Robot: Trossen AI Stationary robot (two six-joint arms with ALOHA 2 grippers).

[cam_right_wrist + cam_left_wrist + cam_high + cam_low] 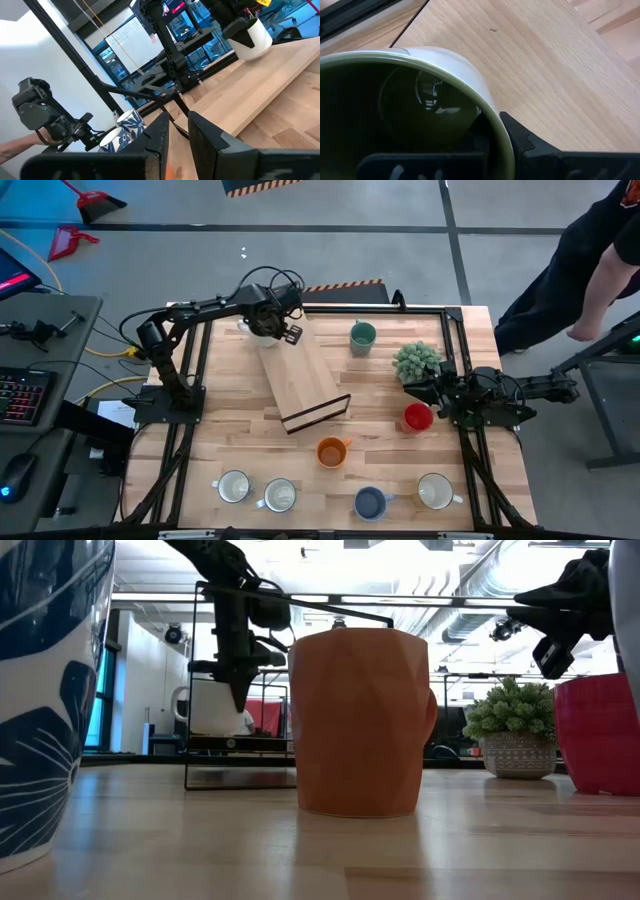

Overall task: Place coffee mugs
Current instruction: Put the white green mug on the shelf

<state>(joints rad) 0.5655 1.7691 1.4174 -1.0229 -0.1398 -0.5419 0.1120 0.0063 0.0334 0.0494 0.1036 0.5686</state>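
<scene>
While my left gripper (492, 142) pinches the olive mug's (420, 110) rim at three o'clock, my right gripper (175, 131), fingers narrowly apart, hangs empty over the red mug (418, 417).

Left arm reaches to far side, left pincer (268, 323) clamped over a mug rim. Right arm low at right; right pincer (413, 392) fingers narrowly parted.

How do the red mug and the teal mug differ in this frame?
The red mug sits right beside the right tool; the teal mug stands alone, far from both tools. Red lies nearer the front row of mugs, teal toward the far edge. Both stand upright on the table.
</scene>
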